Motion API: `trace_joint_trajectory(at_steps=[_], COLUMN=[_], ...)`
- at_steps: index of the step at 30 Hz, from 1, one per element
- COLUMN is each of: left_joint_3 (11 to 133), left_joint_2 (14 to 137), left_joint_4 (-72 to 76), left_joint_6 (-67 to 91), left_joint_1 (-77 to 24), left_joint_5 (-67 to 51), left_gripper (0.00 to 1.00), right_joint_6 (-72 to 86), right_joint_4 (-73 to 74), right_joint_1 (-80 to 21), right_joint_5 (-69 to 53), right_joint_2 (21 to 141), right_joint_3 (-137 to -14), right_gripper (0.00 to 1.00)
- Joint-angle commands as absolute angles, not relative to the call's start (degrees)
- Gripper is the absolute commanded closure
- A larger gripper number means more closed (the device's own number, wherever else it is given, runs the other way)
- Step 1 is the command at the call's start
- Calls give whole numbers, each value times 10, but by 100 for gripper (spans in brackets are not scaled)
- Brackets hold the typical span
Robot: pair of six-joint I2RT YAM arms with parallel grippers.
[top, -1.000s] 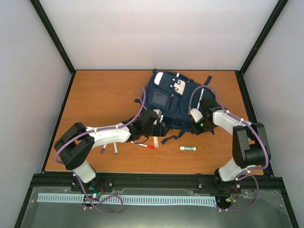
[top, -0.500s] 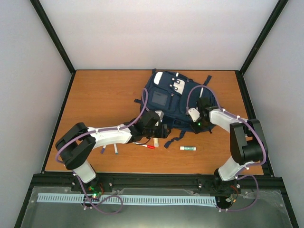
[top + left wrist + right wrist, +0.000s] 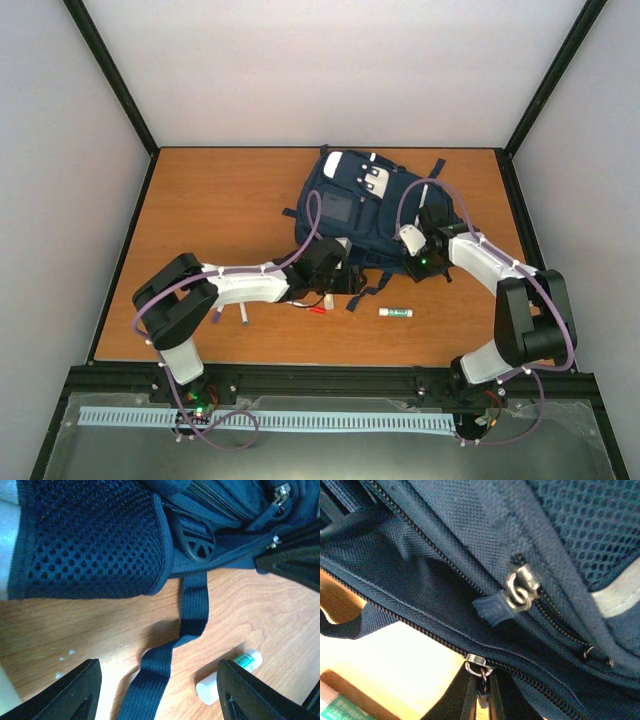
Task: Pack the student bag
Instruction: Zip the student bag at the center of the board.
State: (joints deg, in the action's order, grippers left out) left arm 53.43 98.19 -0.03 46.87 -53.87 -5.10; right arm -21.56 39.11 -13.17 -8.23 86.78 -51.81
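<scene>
The large navy blue fabric student bag lies flat at the far right-centre of the wooden table, apparently still zipped. At its near edge the right gripper, part open a second ago, has now pinched shut on a small metal zipper pull, so unzipping can probably begin. The left gripper has edged closer, jaws wide and empty, above a dark strap. A white glue stick lies unpacked nearby.

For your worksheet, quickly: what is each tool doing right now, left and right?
Left tool: open, holding nothing.
Right tool: closed on the small silver zip pull of the navy blue fabric backpack.
</scene>
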Motion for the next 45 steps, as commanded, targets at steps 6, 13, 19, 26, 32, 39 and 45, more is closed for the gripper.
trace_joint_trajectory(at_steps=[6,13,19,26,32,39,45], left_joint_3=[613,660,695,725,730,727,737], left_joint_2=[1044,1089,1136,1163,1160,1164,1170], left_joint_4=[16,-9,0,-3,-15,-9,-6], left_joint_6=[618,676,734,743,734,735,730], left_joint_1=[-555,-560,-560,-560,-560,-560,-560], left_joint_5=[-53,-23,-24,3,13,10,4], left_gripper=[32,30,27,34,44,56,61], right_joint_6=[-240,-263,-286,-305,-303,-299,-278], right_joint_4=[466,434,412,383,378,403,372], right_joint_1=[-134,-134,-135,-134,-135,-135,-135], right_joint_5=[-103,-47,-41,-30,-32,-62,-102], right_joint_2=[871,875,861,876,850,812,825], right_joint_3=[-541,-529,-509,-480,-473,-487,-481], right_gripper=[96,93,89,90,97,92,64])
